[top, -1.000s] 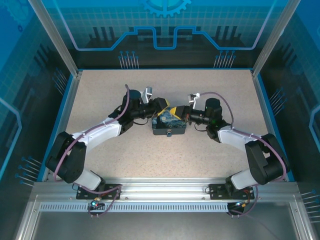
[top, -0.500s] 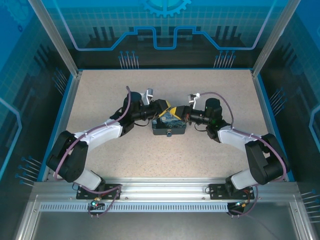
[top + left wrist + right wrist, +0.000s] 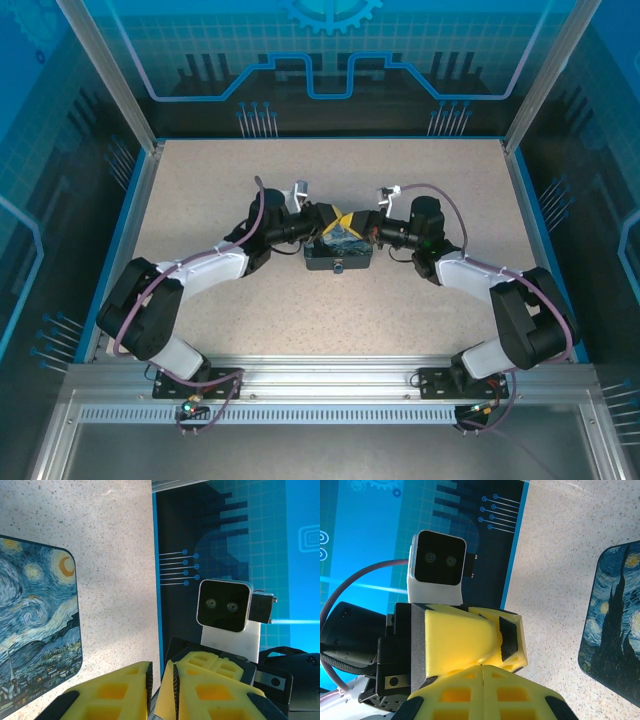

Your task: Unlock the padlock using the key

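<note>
The night-sky printed box (image 3: 340, 244) lies mid-table, also in the left wrist view (image 3: 35, 625) and the right wrist view (image 3: 615, 630). The padlock (image 3: 338, 267) juts from its near long side. Above the box's far part my two grippers meet tip to tip. The left gripper (image 3: 329, 217) (image 3: 160, 667) has its jaws close together with a thin gap still between the pads, and a pale yellow wedge lies against one pad. My right gripper (image 3: 351, 220) (image 3: 484, 669) is shut, its tip touching the left fingers (image 3: 465, 635). The key is hidden.
Speckled tabletop (image 3: 420, 170) lies all round the box, bounded by a blue rim and glass walls (image 3: 330, 70). Each wrist camera faces the other arm's camera block (image 3: 223, 605) (image 3: 437, 560) at close range. A purple cable (image 3: 450, 205) loops over the right arm.
The left gripper has barely moved, but its jaws have narrowed. The right arm and the box have stayed put.
</note>
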Robot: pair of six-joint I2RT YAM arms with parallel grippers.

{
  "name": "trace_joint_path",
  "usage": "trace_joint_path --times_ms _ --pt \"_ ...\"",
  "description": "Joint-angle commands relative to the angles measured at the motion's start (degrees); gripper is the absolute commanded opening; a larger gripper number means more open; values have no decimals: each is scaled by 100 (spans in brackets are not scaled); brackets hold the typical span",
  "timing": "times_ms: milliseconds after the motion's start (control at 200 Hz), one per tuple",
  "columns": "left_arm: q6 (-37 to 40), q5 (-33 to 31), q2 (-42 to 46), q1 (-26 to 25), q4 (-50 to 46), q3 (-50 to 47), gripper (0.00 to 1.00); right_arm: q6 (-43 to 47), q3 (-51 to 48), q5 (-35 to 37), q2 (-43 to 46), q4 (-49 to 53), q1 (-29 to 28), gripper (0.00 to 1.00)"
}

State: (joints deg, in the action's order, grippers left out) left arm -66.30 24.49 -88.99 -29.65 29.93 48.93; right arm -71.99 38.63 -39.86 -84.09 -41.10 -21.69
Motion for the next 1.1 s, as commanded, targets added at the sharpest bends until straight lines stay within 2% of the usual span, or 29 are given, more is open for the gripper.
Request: trace_joint_path --times_ms 0,155,250,325,375,485,545,585,685,795,875,945,1091 --pt "-121 2 -32 -49 319 -136 20 -52 4 57 -13 -174 1 0" --pt "-187 -10 -48 -59 438 -168 10 -69 -13 74 -63 -192 -2 0" --pt "-254 -16 -70 -63 560 -199 0 -69 -18 90 -81 -205 -10 0" --pt "-295 -64 -76 -76 600 -217 0 -74 -29 85 -67 -221 6 0" --pt "-324 -126 -62 -72 627 -266 0 -115 -95 74 -13 -353 63 11" --pt "-301 -369 47 -69 596 -385 0 -126 -367 281 337 -167 311 56" --pt "-280 -498 104 -59 582 -434 0 21 -442 362 604 266 438 73" --pt "-265 -569 141 -59 584 -469 0 199 -425 380 787 656 515 81" --pt "-236 -784 226 -62 589 -556 0 997 -128 576 1265 2158 561 89" --pt "-219 -1030 340 -62 646 -648 0 1877 285 1243 1694 3916 500 93" --pt "-226 -1187 403 -60 701 -710 0 1744 167 1595 1896 4067 562 94" --pt "-235 -1316 460 -60 789 -761 0 1334 -271 1939 2123 3569 603 97" --pt "-228 -1610 638 -66 884 -862 0 1475 -68 1652 2090 3781 565 99"
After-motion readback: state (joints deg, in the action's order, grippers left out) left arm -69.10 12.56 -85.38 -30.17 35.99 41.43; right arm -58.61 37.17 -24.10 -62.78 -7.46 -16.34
